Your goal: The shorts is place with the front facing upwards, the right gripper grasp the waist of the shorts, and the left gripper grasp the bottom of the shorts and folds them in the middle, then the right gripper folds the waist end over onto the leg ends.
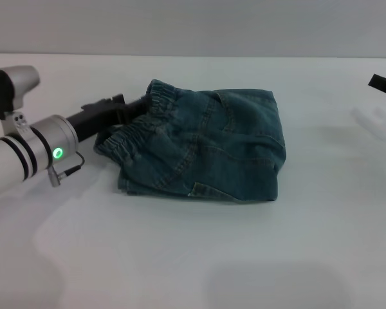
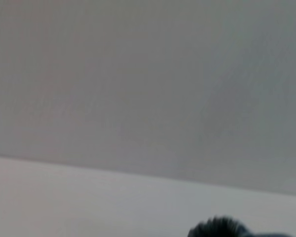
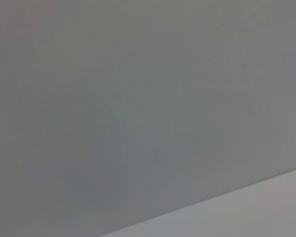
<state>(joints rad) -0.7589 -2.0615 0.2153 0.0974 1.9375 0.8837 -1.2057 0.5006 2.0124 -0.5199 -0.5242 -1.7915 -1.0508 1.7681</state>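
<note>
The shorts (image 1: 212, 148) lie folded into a compact blue-green denim bundle at the middle of the white table (image 1: 193, 257). The waist of the shorts (image 1: 138, 129), a ruffled elastic band, faces my left side and lies on top. Flat denim layers, possibly the leg ends (image 1: 180, 190), show under the near edge. My left gripper (image 1: 140, 106) reaches in from the left, its black tip touching the far end of the waistband. Only a black piece of my right gripper (image 1: 384, 84) shows at the far right edge, well away from the shorts.
A grey wall stands behind the table's far edge (image 1: 244, 56). The left wrist view shows wall, table and a dark rounded shape (image 2: 222, 228) at its lower edge. The right wrist view shows only wall and a strip of table.
</note>
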